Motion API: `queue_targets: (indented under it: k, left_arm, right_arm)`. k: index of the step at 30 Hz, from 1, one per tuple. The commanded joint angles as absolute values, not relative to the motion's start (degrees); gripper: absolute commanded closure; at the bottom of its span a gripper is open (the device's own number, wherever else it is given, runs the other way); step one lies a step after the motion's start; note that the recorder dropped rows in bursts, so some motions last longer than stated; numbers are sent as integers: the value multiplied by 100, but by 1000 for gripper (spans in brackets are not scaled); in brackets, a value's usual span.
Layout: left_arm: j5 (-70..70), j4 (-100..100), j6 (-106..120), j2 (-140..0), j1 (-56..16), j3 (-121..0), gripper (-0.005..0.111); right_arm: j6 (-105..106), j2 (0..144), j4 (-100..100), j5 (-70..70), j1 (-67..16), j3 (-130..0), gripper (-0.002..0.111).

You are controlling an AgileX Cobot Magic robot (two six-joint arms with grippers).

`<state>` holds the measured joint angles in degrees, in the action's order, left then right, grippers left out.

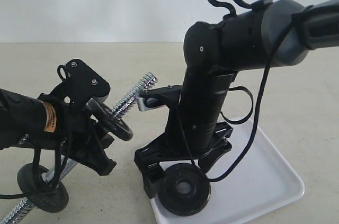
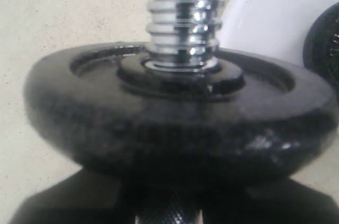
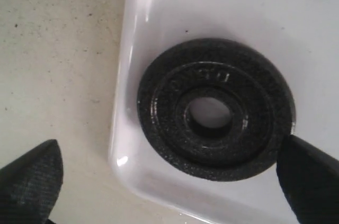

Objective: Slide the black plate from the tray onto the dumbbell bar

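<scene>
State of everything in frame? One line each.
black plate: flat in tray corner, not gripped
tray: on the table
dumbbell bar: tilted, held
upper disc: on the bar, beside left gripper
lower disc: at bar's low end
left gripper: shut on dumbbell bar
right gripper: open, above black plate

The threaded tip of the bar (image 1: pixel 139 89) is bare above the disc (image 1: pixel 112 121) already on it, but the right arm (image 1: pixel 204 113) stands just beside that tip. The plate (image 1: pixel 184 188) lies tight in a corner of the tray (image 1: pixel 270 181), with the rim close on two sides. The rest of the tray is bare.
</scene>
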<state>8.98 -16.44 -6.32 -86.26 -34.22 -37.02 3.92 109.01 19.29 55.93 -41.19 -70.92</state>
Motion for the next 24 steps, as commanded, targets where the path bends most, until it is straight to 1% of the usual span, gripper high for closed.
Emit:
queue_targets:
  k: [1, 9, 15, 24]
  left_arm:
    - [46, -1400, -917, -8341, -3453, -3875, 102]
    - [57, -1400, -917, -8341, -3453, -3875, 102]
    - [151, -1400, -917, -8341, -3453, -3875, 102]
    - [137, -1400, -917, -8341, -3453, -3875, 102]
  right_arm:
    - [720, 10854, 2173, 5703, -4168, -7123, 3]
    - [853, 10854, 2094, 5681, -4571, -7123, 3]
    - [785, 10854, 1808, 5566, -4628, -7123, 3]
    - [655, 10854, 1636, 5750, -4628, -7123, 3]
